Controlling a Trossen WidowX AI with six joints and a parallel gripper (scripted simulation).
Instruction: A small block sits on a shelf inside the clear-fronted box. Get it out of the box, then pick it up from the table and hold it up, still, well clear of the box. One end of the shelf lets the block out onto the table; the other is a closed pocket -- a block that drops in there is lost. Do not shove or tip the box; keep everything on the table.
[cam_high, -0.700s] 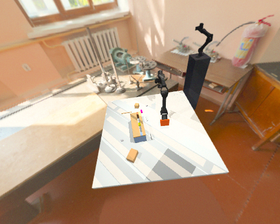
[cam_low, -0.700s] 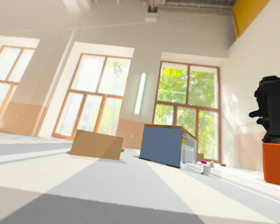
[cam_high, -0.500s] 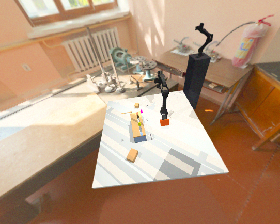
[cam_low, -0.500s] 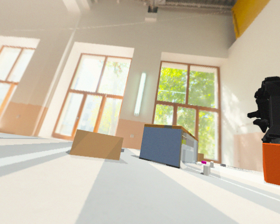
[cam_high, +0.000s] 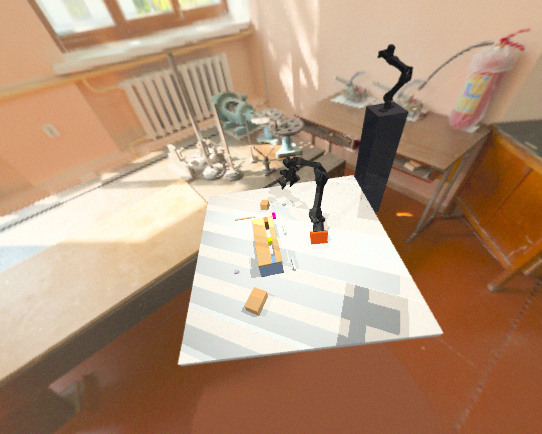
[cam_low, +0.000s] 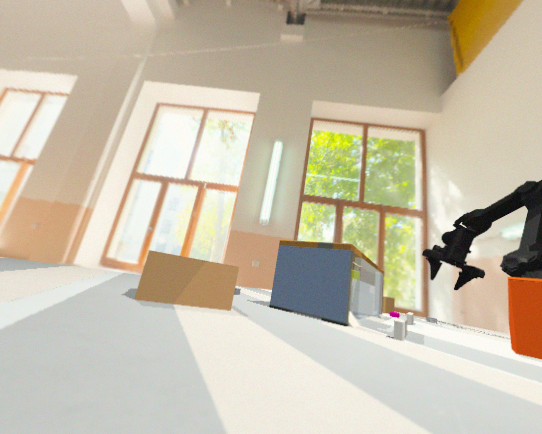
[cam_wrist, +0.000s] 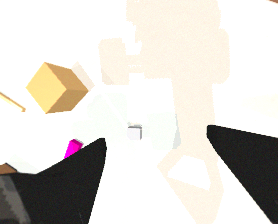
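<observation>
The clear-fronted box stands upright on the table, with a tan top and a blue end wall. A small yellow-green piece shows inside, around mid-length. A small magenta block lies on the table outside the box, just beyond its far end. Which of the two is the task's block, I cannot tell for certain. My gripper is open and empty, above the table beyond the box's far end. In the wrist view the magenta block is beside the left fingertip, not between the fingers.
A tan cube and a thin stick lie near the box's far end. A small grey cube is nearby. A larger tan block lies before the blue end. Pale pieces stand along the clear front.
</observation>
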